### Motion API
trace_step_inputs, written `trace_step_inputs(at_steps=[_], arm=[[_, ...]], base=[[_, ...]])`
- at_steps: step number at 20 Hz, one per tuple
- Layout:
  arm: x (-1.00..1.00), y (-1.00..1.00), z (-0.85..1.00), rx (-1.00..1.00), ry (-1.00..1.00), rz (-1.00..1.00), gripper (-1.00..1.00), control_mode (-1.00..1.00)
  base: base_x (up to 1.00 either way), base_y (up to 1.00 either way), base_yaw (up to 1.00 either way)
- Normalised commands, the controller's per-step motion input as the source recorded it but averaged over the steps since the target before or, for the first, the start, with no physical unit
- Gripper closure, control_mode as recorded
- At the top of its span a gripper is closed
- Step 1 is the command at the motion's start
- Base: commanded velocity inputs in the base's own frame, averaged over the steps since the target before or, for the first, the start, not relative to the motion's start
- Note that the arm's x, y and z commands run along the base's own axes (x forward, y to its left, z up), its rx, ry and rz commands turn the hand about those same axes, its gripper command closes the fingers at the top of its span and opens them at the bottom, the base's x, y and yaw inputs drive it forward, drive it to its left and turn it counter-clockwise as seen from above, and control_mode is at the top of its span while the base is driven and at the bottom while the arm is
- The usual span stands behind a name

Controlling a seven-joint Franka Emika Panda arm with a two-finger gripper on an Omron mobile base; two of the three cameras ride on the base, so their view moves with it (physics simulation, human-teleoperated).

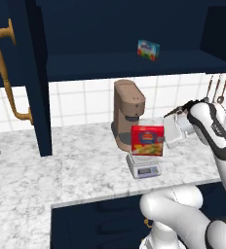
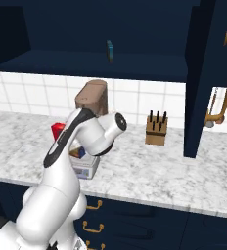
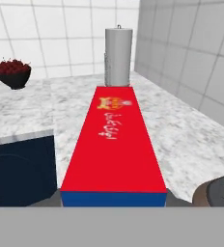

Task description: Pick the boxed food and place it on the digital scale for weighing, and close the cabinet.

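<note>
Over the marble counter (image 1: 61, 170), the arm bends at the elbow, its end effector (image 1: 164, 133) level and clamped on the box (image 1: 147, 140) just above the scale (image 1: 143, 167)

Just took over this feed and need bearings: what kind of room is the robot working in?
A home kitchen, rendered: a marble counter under white wall tiles, a coffee machine, a knife block, and navy cabinet above.

Legible text: none. The boxed food (image 1: 147, 140) is carrying a blue oval logo on its red face, too small to read in the left base view. In the hand view its red panel (image 3: 112, 144) is showing a yellow emblem and white script, the letters staying indecipherable.
</note>
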Motion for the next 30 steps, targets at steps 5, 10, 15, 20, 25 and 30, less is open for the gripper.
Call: trace_step_inputs(at_steps=[5,10,15,20,25,30], arm=[[0.18,-0.31,-0.19,0.0,0.0,0.09,1.0,-1.0],[0.11,-0.13,-0.25,0.0,0.0,0.07,1.0,-1.0],[0.06,0.0,-0.29,0.0,-0.01,0.02,1.0,-1.0],[0.22,0.05,-0.19,0.0,-0.07,0.0,1.0,-1.0],[0.2,0.11,-0.03,0.0,-0.05,0.0,1.0,-1.0],[0.1,0.03,-0.02,0.0,0.0,0.01,1.0,-1.0]], base=[[0.0,0.0,0.0],[0.0,0.0,0.0],[0.0,0.0,0.0],[0.0,0.0,0.0],[0.0,0.0,0.0],[0.0,0.0,0.0]])
